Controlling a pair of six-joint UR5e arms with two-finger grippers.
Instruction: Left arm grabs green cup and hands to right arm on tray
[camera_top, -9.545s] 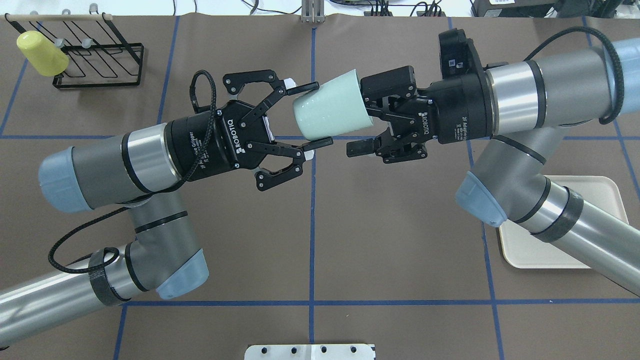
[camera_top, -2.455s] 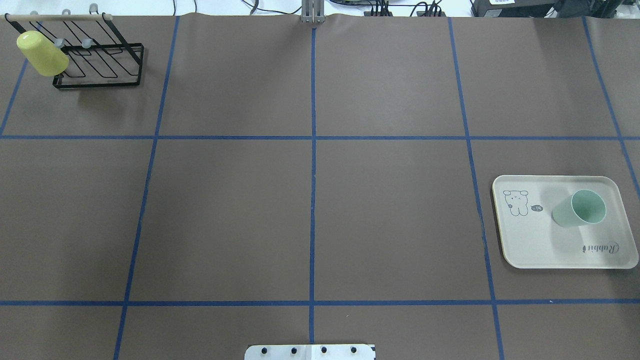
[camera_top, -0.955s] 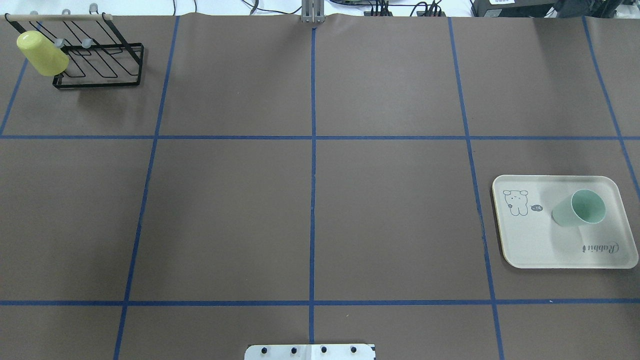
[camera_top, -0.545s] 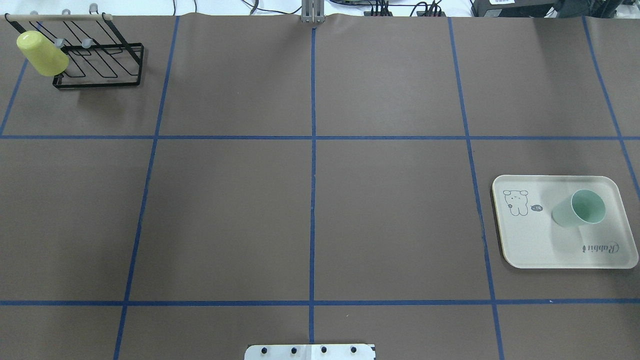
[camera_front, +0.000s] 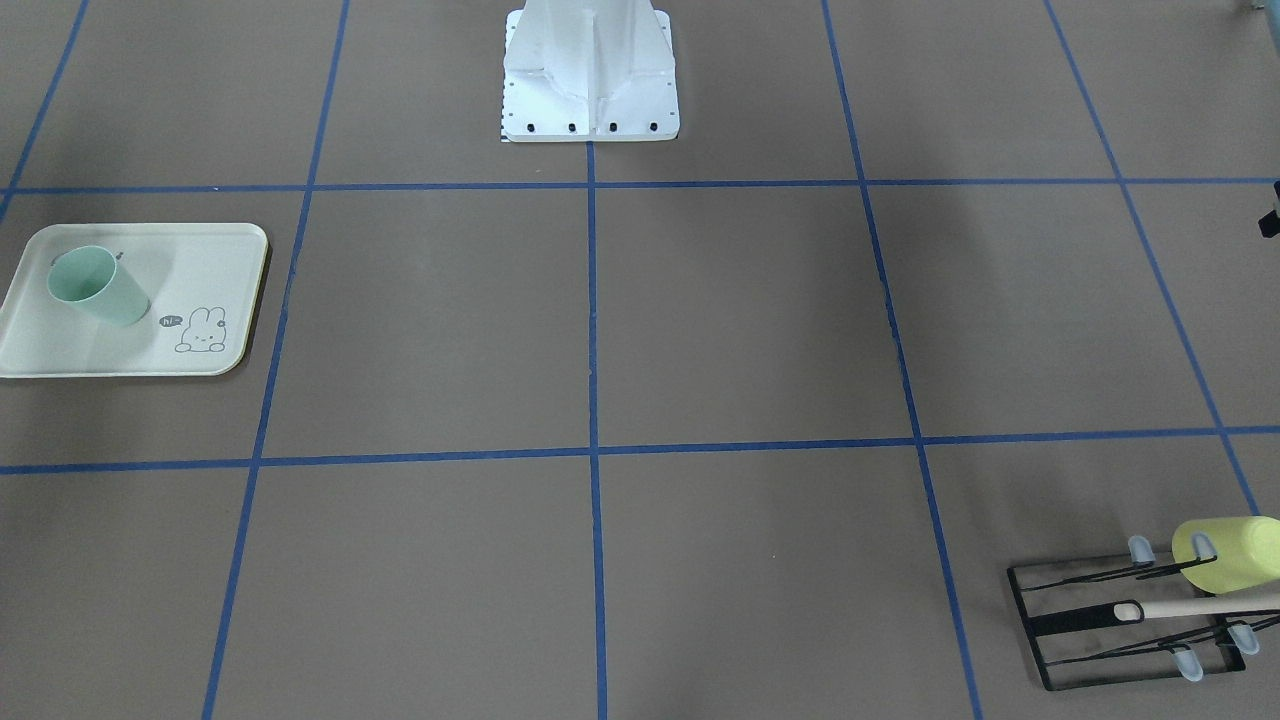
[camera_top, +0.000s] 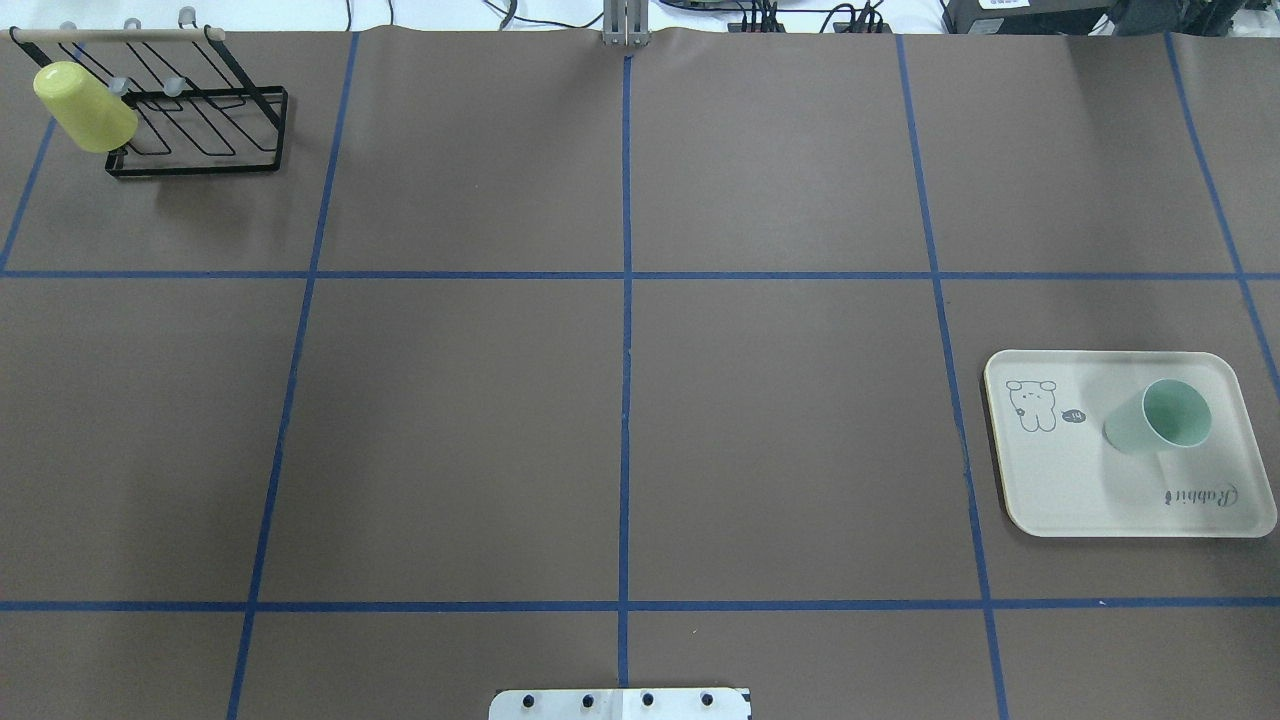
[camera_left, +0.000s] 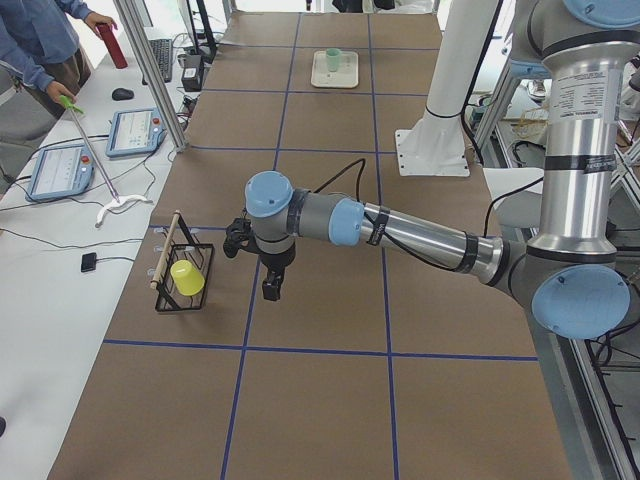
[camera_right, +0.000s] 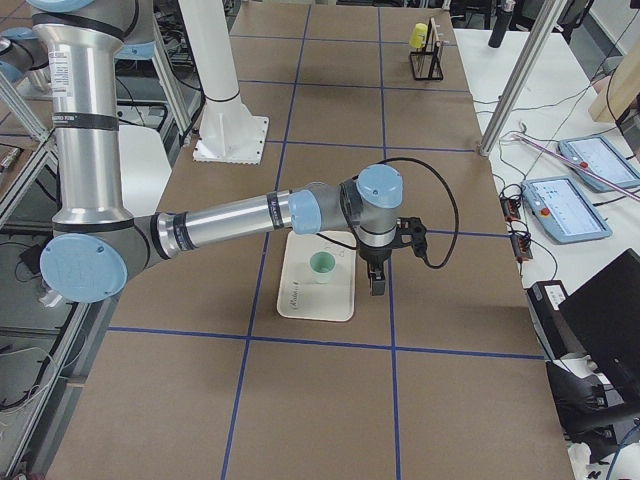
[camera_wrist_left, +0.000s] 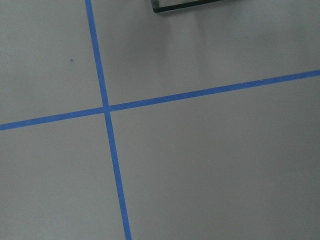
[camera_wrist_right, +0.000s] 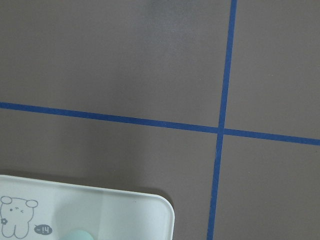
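Surface: brown table cover (camera_top: 450, 430), ruled into large squares by blue tape (camera_top: 625, 400), fills the overhead view.
Mount: white base plate (camera_top: 620, 703) sits at the bottom centre of the overhead view, with a row of dark bolts along its edge.
Tray: cream tray (camera_top: 1060, 500) lies flat at the right edge of the overhead view, at middle height, inside one tape square. A bunny drawing is at its left end and "Rabbit" script at its lower right.
Cup: green cup (camera_top: 1160, 417) stands upright on the tray, mouth up, in the tray's right half, between the bunny drawing and the right rim. It is apart from both grippers.
Right side: right arm (camera_right: 230, 220) reaches across the centre of the exterior right view. The right gripper (camera_right: 378, 282) points down over the cover just beside the tray's long edge. Its fingers are wide apart.
Left side: left arm (camera_left: 400, 228) stretches across the middle of the exterior left view. The left gripper (camera_left: 271, 288) points down above the cover near the rack. Its fingers are wide apart too.
Rack: black wire rack (camera_top: 200, 140) stands in the upper left corner of the overhead view, with a wooden bar along its top.
Second cup: yellow-green cup (camera_top: 85, 107) sits tilted on the rack's left end.
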